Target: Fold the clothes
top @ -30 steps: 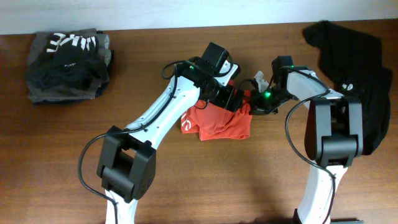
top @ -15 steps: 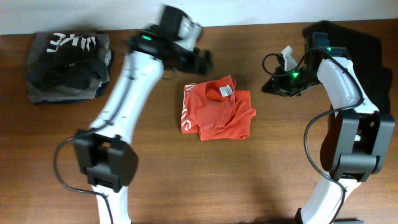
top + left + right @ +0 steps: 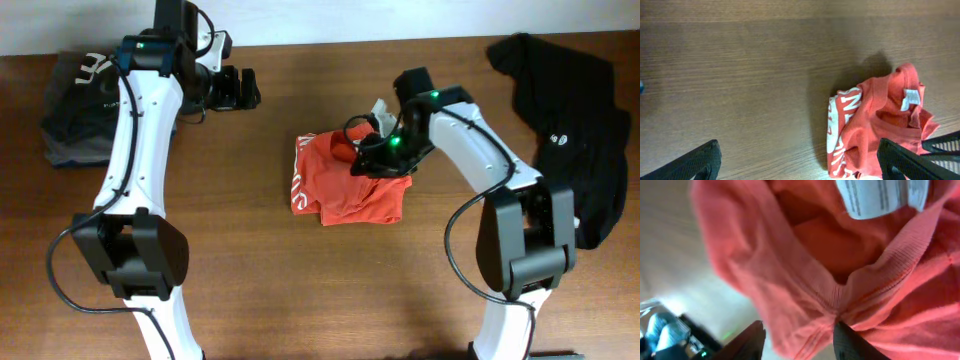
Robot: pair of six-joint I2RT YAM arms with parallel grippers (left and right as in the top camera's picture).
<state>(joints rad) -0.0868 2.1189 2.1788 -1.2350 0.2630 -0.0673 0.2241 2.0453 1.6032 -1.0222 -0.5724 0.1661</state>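
Observation:
The clothes, a red-orange T-shirt [image 3: 350,195], lie bunched in a rough folded bundle at the table's middle, white lettering along the left edge. In the left wrist view the T-shirt [image 3: 875,120] shows its white neck tag [image 3: 910,98]. My right gripper [image 3: 362,152] is down on the shirt's back right part. In its wrist view the jaws [image 3: 797,342] stand apart with a ridge of collar fabric [image 3: 840,255] between them, the tag [image 3: 880,197] just beyond. My left gripper [image 3: 245,90] hangs open at the back left, over bare wood [image 3: 800,170], holding nothing.
A dark grey and black garment pile [image 3: 70,115] with white lettering sits at the back left, partly behind my left arm. A black garment [image 3: 580,120] lies crumpled along the right edge. The wooden table [image 3: 300,290] runs to a pale back wall.
My left arm swung away from the shirt to the back left. My right arm pulled off to the right, then came back onto the shirt, its jaws parting from shut.

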